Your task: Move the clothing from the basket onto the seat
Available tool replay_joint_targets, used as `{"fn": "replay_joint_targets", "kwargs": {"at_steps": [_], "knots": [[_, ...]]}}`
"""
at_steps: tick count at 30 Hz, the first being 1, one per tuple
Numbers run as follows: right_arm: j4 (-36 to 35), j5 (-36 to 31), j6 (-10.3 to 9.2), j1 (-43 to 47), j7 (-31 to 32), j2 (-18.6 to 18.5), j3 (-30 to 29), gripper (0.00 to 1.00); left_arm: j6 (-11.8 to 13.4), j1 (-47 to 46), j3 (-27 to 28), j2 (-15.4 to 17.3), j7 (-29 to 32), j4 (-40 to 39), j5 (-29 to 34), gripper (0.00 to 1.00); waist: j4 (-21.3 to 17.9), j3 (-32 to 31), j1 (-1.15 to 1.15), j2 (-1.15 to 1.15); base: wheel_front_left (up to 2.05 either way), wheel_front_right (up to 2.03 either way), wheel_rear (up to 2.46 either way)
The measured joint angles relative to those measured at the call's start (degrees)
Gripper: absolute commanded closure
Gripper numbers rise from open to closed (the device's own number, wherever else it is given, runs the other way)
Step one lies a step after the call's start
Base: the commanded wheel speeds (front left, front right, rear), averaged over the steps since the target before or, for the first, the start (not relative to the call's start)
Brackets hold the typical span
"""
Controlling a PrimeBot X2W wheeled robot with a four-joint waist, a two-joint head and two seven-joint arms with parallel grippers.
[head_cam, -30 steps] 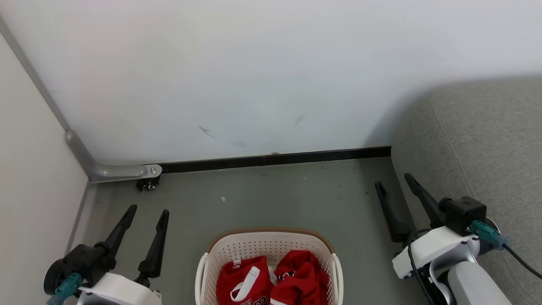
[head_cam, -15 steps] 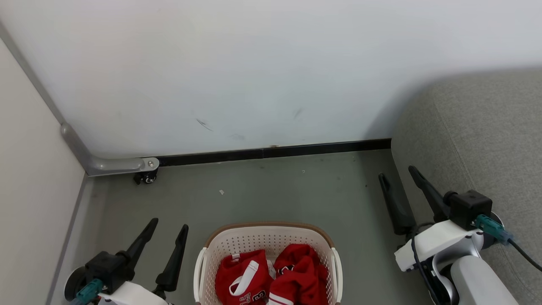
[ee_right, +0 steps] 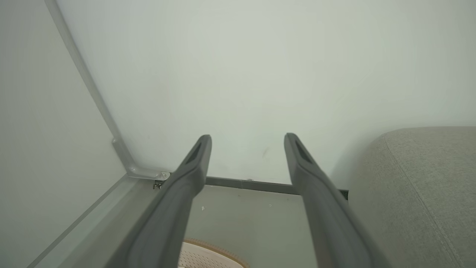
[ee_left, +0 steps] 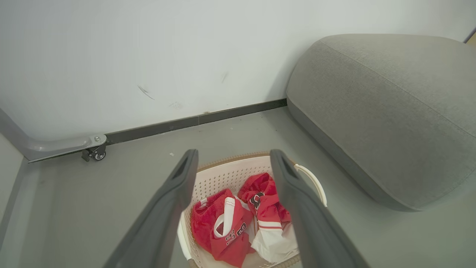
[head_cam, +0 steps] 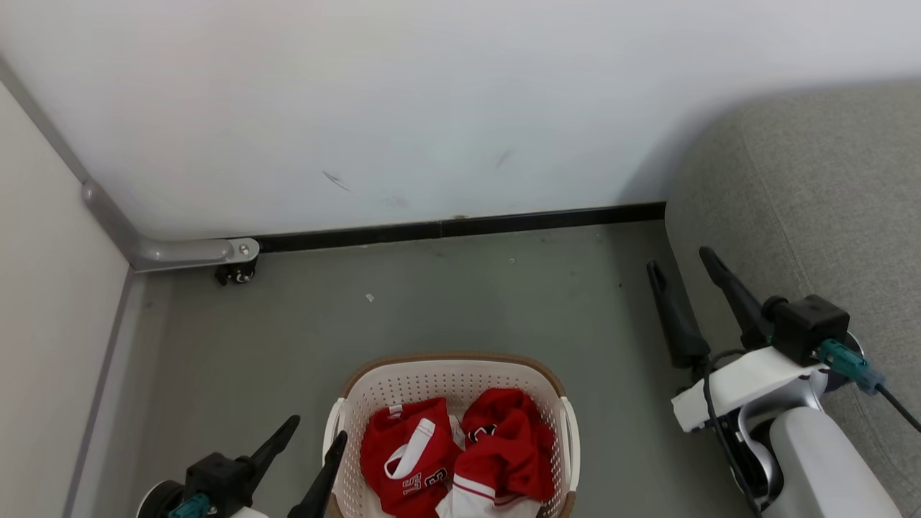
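Note:
The cream basket (head_cam: 446,363) (ee_left: 238,163) with its brown rim stands on the grey floor at the bottom centre of the head view. Inside lies the red clothing (head_cam: 460,450) (ee_left: 238,219), crumpled, with white panels and striped trim. My left gripper (head_cam: 316,426) (ee_left: 233,153) is open just left of the basket, its fingers framing the clothing in the left wrist view. Beside the grey seat (head_cam: 827,194) (ee_left: 390,111) (ee_right: 427,193), my right gripper (head_cam: 681,257) (ee_right: 247,137) is open and empty. A piece of the basket rim (ee_right: 212,249) shows low in the right wrist view.
A white wall (head_cam: 432,108) with a black skirting strip (head_cam: 460,228) closes the far side. A pale partition (head_cam: 43,288) on a grey bracket with a caster (head_cam: 234,273) stands at the left. Bare grey floor (head_cam: 460,302) lies between basket and wall.
The head camera has tilted down, so the scene slides up and more of the basket shows. My left gripper has moved right and lower, close to the basket's left rim. Both grippers stay open.

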Motion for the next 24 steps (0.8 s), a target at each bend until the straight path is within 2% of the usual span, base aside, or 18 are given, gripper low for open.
{"fn": "replay_joint_targets", "kwargs": {"at_steps": [13, 24], "knots": [[-2.43, -0.56, 0.0, -4.88, -0.01, 0.0, 0.11, 0.0, 0.0, -6.99, -6.98, 2.01, 0.01, 3.41, -0.58, 0.0, -0.84, 5.67, 0.0, 0.0, 0.0, 0.0, 0.0], [-4.41, -1.82, 0.0, -9.37, -0.08, -0.01, 0.81, 0.0, 0.0, -12.94, -10.81, 3.12, 0.19, 7.84, -0.1, 0.0, -1.83, 11.75, 0.0, 0.0, 0.0, 0.0, 0.0]]}}
